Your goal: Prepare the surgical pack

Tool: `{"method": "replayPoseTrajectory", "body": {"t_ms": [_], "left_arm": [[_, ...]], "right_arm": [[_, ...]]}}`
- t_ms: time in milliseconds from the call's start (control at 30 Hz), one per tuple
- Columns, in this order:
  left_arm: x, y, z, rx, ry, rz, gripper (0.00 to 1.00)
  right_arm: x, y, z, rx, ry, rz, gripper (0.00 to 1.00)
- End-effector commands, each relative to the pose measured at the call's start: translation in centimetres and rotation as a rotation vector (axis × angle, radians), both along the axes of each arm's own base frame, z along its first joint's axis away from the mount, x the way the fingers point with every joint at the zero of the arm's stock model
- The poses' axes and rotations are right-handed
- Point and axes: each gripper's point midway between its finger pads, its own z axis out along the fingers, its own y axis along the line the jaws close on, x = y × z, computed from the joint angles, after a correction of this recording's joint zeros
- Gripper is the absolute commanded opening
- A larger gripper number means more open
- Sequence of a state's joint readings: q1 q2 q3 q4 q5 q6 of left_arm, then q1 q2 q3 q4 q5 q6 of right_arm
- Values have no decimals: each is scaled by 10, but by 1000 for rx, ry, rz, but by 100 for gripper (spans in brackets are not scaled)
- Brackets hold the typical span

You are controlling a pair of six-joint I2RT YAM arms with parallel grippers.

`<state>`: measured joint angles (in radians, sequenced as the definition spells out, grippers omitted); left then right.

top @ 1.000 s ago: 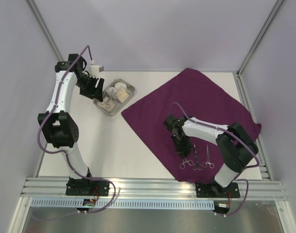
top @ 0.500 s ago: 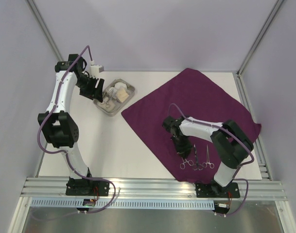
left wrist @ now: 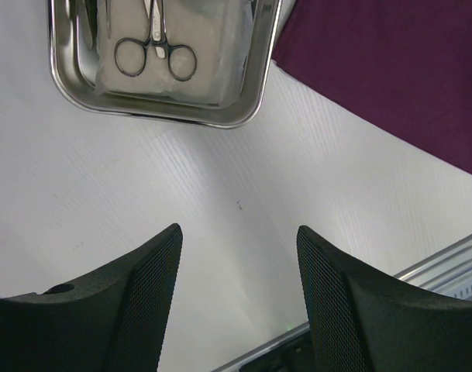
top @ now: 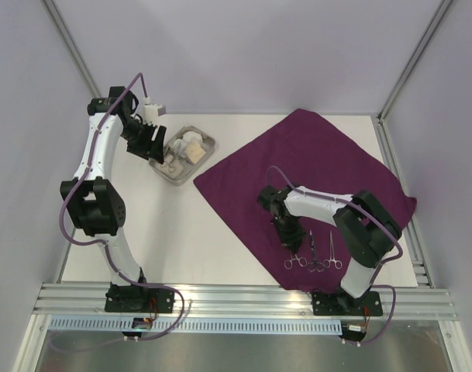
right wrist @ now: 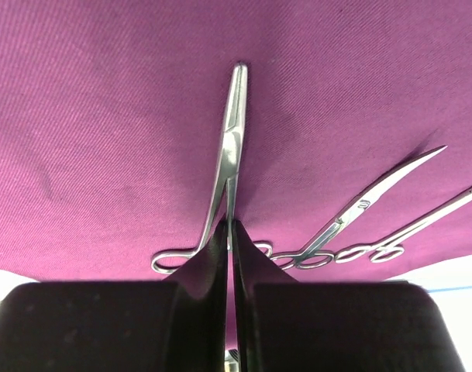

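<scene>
While the left pincer (left wrist: pixel 239 229) gapes wide, the right pincer (right wrist: pixel 230 226) nips a clamp (right wrist: pixel 232 133) pointing straight ahead.

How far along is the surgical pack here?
Done: cloth spread open; one clamp on the gauze in the tray. In hand: right gripper shut on the leftmost clamp of three on the cloth; left gripper open near the tray. Left, likely: remaining clamps, tray onto cloth, wrapping.

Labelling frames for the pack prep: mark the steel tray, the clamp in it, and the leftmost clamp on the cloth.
steel tray (left wrist: pixel 162 115), left wrist view, its near rim.
clamp in the tray (left wrist: pixel 156 51), left wrist view, where the shanks meet the finger rings.
leftmost clamp (right wrist: pixel 230 147), right wrist view, the hinge.
</scene>
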<state>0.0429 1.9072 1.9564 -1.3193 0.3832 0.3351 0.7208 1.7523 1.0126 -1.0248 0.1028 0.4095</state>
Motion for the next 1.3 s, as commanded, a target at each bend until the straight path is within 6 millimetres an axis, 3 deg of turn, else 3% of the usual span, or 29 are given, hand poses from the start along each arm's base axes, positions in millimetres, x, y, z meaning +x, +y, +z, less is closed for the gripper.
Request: {"method": "replayPoseTrajectory", "body": {"t_ms": [0,133,400,500,567,600,633,667,733,767,1067,1267], "left_arm": [[-5,-1,23,-10,-47,3,70],[-6,-7,28,-37,-50,-14,69],[-15,-20,35,-107,-36,-58,65],[-23,-39,40,-198,-21,-116,62],[-31,-62,44,-299,-7,-172,62],[-37,-71,37,-347,28,-183,62],[-46,-100,39,-431,51,-247,62],[-53,-112,26,-460,94,-270,62],[-70,-147,18,-500,136,-366,63],[-69,-158,13,-507,119,-397,64],[-67,-217,-16,-609,147,-477,70],[-77,-239,-36,-569,159,-539,71]], "right_arm": [[21,11,5,62,-109,31,1],[38,27,30,153,-221,1,1],[66,47,48,235,-358,-66,0],[85,62,58,290,-404,-84,0],[97,71,59,319,-412,-104,0],[104,77,60,342,-426,-120,1],[107,80,59,359,-422,-135,0],[113,83,61,377,-433,-146,0],[124,89,58,396,-450,-178,0],[128,91,60,406,-458,-185,0],[175,126,91,548,-548,-302,1],[193,144,110,608,-573,-342,0]]}}
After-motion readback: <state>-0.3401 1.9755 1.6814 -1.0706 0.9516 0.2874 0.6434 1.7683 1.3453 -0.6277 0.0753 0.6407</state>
